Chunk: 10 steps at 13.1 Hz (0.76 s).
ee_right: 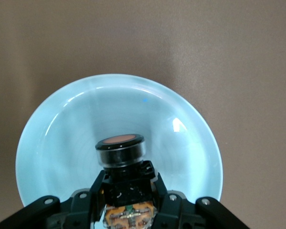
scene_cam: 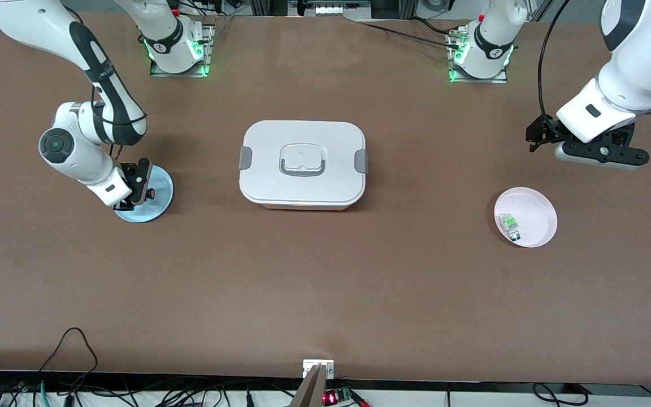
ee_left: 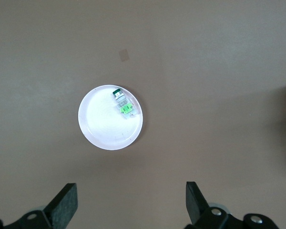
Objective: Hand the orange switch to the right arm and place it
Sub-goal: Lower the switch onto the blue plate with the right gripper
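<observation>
My right gripper (scene_cam: 142, 185) is shut on the orange switch (scene_cam: 150, 194), a stubby black part with an orange-amber cap. It holds the switch low over the light blue plate (scene_cam: 161, 204) at the right arm's end of the table. In the right wrist view the switch (ee_right: 121, 151) sits between the fingers of the right gripper (ee_right: 128, 191), over the blue plate (ee_right: 57, 133). My left gripper (scene_cam: 599, 152) is open and empty, up in the air near the pink plate (scene_cam: 537, 209). In the left wrist view the left gripper (ee_left: 131, 205) has its fingers wide apart.
A white lidded box (scene_cam: 303, 164) stands in the middle of the table. The pink plate (ee_left: 102, 129) holds a small clear-and-green component (scene_cam: 510, 224), which also shows in the left wrist view (ee_left: 124, 106). Cables lie along the table edge nearest the front camera.
</observation>
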Each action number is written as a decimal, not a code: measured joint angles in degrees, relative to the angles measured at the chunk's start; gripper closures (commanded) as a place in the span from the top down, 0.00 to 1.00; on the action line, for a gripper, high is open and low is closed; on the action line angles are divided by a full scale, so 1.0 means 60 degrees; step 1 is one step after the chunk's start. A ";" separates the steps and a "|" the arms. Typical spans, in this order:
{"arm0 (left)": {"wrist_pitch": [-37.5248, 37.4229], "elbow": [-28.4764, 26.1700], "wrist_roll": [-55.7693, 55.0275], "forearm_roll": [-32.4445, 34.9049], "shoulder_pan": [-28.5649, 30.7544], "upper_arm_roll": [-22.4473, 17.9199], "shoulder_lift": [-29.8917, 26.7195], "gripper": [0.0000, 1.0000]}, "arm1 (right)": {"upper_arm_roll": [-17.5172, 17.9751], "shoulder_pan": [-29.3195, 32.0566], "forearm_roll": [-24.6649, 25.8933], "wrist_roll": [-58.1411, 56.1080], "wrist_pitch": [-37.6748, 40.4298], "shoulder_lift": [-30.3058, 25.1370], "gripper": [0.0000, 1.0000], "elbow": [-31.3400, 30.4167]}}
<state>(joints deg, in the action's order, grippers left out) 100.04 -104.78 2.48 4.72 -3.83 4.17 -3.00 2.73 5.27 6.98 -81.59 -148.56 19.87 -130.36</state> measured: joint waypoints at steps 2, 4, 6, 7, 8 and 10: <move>0.0000 0.0033 0.0000 0.0000 -0.0022 0.0057 -0.0001 1.00 | 0.0000 0.0030 0.0000 -0.0075 -0.0034 0.0007 0.19 -0.0026; -0.0013 0.0059 0.0000 0.0000 -0.0045 0.0068 0.0000 1.00 | 0.0000 0.0079 0.0000 -0.0100 -0.0182 0.0018 0.20 -0.0134; -0.0020 0.0081 0.0000 0.0000 -0.0045 0.0068 -0.0001 1.00 | 0.0000 0.0164 0.0000 -0.0111 -0.0376 0.0077 0.21 -0.0291; -0.0021 0.0087 0.0000 0.0000 -0.0044 0.0067 -0.0001 1.00 | 0.0000 0.0212 0.0000 -0.0118 -0.0463 0.0133 0.23 -0.0347; -0.0022 0.0094 0.0000 0.0000 -0.0045 0.0068 0.0000 1.00 | -0.0001 0.0254 0.0000 -0.0135 -0.0513 0.0182 0.28 -0.0378; -0.0023 0.0138 0.0000 0.0000 -0.0044 0.0067 -0.0001 1.00 | -0.0001 0.0313 0.0000 -0.0153 -0.0545 0.0225 1.00 -0.0380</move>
<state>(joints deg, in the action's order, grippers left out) 99.90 -103.95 2.48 4.72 -4.10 4.57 -3.00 2.72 7.15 6.98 -82.51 -151.84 21.21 -132.64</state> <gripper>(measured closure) 0.000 0.581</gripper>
